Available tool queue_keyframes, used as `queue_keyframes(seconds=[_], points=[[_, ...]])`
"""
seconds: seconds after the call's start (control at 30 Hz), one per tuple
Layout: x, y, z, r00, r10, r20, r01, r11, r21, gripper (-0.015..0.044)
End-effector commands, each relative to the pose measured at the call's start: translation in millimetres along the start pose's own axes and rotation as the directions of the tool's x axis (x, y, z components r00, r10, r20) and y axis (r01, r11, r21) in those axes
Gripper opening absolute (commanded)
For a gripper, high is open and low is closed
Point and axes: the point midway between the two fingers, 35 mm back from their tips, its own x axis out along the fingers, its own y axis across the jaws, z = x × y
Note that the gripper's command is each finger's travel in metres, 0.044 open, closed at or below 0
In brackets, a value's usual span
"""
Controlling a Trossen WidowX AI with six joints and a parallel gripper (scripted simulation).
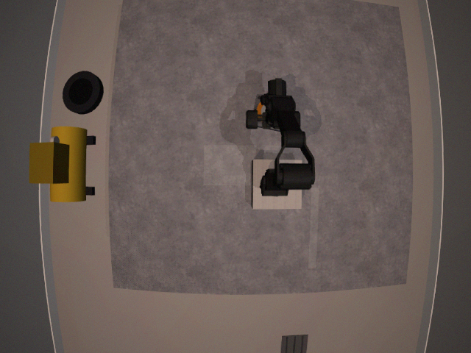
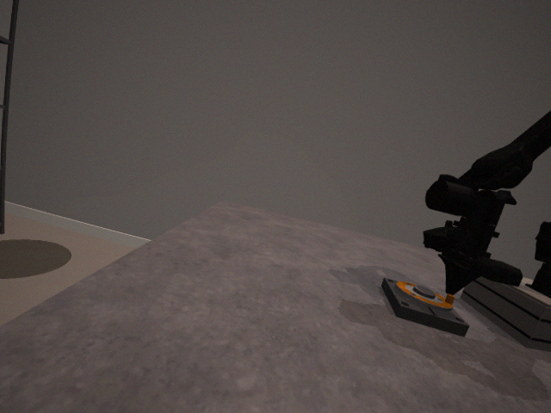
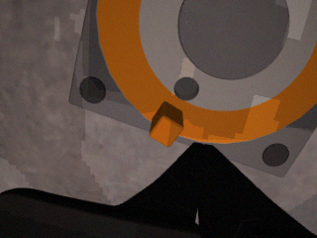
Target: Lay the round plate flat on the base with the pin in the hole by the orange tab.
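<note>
The plate [image 1: 260, 109] [image 2: 438, 304] [image 3: 119, 50], an orange ring with a grey middle, sits around the grey post [image 2: 424, 291] [image 3: 233, 40] on the dark square base [image 2: 427, 318] [image 3: 248, 154]. Its orange tab [image 2: 449, 299] [image 3: 166, 130] stands up at the rim on the side near the robot. A round hole [image 3: 186, 88] shows beside the tab; I cannot tell whether the pin is in it, or how far the plate tilts. My gripper [image 2: 451, 292] [image 3: 200, 153] is shut and empty. Its tips are low, close beside the tab; contact cannot be told.
A pale block [image 1: 262, 203] [image 2: 503, 306] under the arm's foot stands close to the base's near side. Dark round holes [image 3: 92, 89] [image 3: 275, 155] mark the base's corners. A yellow cylinder [image 1: 72, 193] and a black round object [image 1: 82, 92] lie off the table at left.
</note>
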Motion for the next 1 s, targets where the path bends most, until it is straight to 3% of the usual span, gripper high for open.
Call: queue_keyframes(seconds=[0.0,0.97], points=[[3.2,1.7,-0.6,1.0,0.003,0.0,-0.003,1.0,0.003,0.0],[4.1,37.5,18.4,1.0,0.006,0.001,-0.006,1.0,0.003,0.0]])
